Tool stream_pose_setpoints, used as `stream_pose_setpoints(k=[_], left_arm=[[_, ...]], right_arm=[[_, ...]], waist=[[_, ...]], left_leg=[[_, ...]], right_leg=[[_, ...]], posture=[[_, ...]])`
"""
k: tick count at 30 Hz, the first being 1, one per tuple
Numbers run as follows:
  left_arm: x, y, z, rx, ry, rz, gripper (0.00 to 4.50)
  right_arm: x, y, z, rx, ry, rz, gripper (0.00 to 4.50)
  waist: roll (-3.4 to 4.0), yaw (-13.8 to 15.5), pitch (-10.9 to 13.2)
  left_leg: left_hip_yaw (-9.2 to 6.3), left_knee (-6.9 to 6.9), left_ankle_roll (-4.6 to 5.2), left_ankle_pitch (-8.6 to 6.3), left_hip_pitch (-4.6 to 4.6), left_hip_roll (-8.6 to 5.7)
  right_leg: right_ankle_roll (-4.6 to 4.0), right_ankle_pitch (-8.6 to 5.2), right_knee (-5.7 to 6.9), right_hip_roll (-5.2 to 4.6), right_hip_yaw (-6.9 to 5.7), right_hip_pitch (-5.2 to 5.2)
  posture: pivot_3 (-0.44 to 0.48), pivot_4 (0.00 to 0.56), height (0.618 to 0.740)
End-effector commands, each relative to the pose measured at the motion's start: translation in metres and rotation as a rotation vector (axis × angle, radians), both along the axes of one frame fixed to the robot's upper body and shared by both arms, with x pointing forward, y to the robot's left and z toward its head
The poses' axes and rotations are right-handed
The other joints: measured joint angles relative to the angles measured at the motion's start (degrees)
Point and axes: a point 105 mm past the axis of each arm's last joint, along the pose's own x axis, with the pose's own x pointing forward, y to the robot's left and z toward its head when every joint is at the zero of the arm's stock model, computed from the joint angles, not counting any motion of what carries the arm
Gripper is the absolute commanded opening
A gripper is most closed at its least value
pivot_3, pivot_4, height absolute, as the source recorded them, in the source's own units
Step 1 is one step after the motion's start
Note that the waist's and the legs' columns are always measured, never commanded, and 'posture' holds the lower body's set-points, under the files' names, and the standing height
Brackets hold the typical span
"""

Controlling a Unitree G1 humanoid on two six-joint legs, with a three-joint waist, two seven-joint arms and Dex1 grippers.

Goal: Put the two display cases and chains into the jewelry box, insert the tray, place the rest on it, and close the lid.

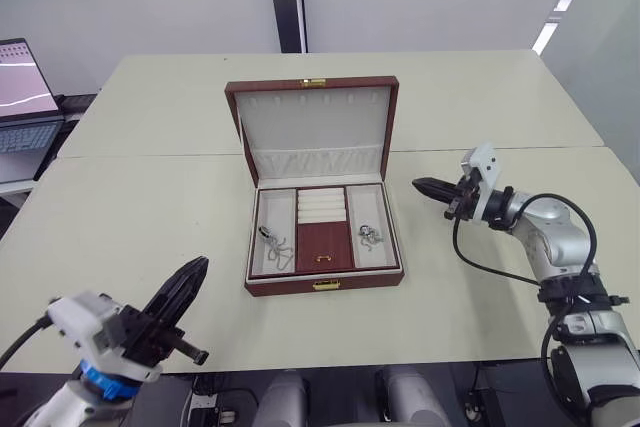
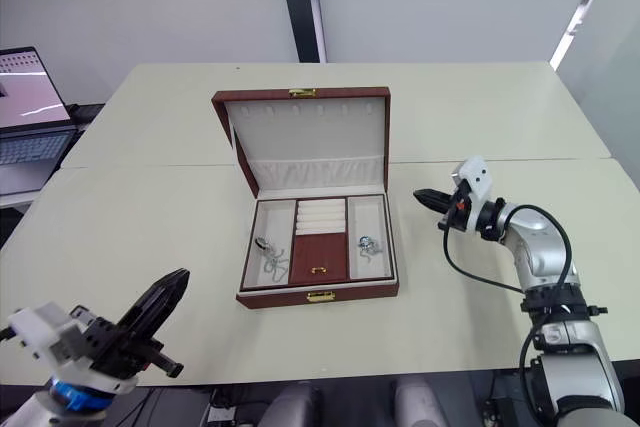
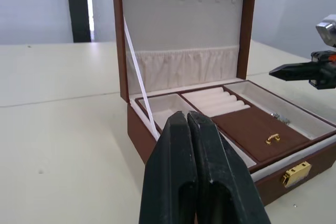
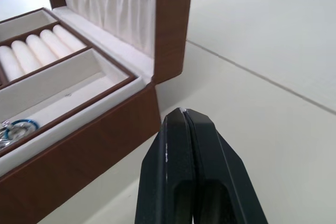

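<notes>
The jewelry box (image 1: 290, 287) stands open in the middle of the table, its lid (image 1: 315, 127) upright behind it. The tray (image 1: 322, 247) sits inside the box, with ring rolls in its middle section. Silver chains (image 1: 272, 242) lie in the tray's left section, and small silver pieces (image 1: 368, 235) lie in its right section. The display cases are hidden. My left gripper (image 1: 198, 267) hovers shut and holding nothing near the table's front left, pointing toward the box. My right gripper (image 1: 418, 184) is shut and holding nothing just right of the box, level with the lid's hinge.
An open laptop (image 1: 20, 97) sits on a side table at the far left. A seam (image 1: 150, 156) runs across the table behind the box. Bare tabletop surrounds the box on all sides.
</notes>
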Motion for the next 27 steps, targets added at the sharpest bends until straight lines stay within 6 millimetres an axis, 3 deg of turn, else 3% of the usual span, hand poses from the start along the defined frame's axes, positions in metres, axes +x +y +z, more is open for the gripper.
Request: stream_pose_setpoints(k=[1, 11, 20, 27], left_arm=[[-0.026, -0.013, 0.004, 0.029, -0.034, -0.005, 0.04], [-0.04, -0.011, -0.004, 0.043, -0.045, 0.038, 0.04], [-0.041, -0.009, -0.006, 0.036, -0.061, 0.044, 0.04], [-0.041, -0.009, -0.008, 0.037, -0.075, 0.045, 0.04]], right_arm=[[0.015, -0.002, 0.021, 0.008, -0.085, -0.004, 0.0], [0.053, 0.011, 0.054, 0.05, -0.205, -0.054, 0.0], [0.064, 0.024, 0.078, 0.075, -0.265, -0.042, 0.0], [0.067, 0.034, 0.085, 0.091, -0.273, -0.031, 0.0]], waist=[[-0.06, -0.4, 0.0], [-0.1, -0.8, 0.1], [-0.06, -1.3, 0.2], [-0.06, -1.3, 0.2]], left_leg=[[0.11, 0.0, 0.01, -0.01, 0.0, 0.0], [0.18, 0.0, 0.03, -0.01, -0.03, 0.03], [0.17, 0.0, 0.07, -0.03, -0.03, 0.05], [0.17, -0.01, 0.07, -0.03, 0.0, 0.05]], right_leg=[[0.0, 0.0, -0.05, 0.0, 0.09, 0.0], [-0.04, -0.02, -0.11, 0.08, 0.16, -0.01], [-0.05, -0.02, -0.03, 0.07, 0.14, -0.05], [-0.08, -0.04, 0.01, 0.08, 0.14, -0.05]], posture=[[0.0, 0.15, 0.74], [0.0, 0.15, 0.74], [0.0, 0.15, 0.74], [0.0, 0.15, 0.74]])
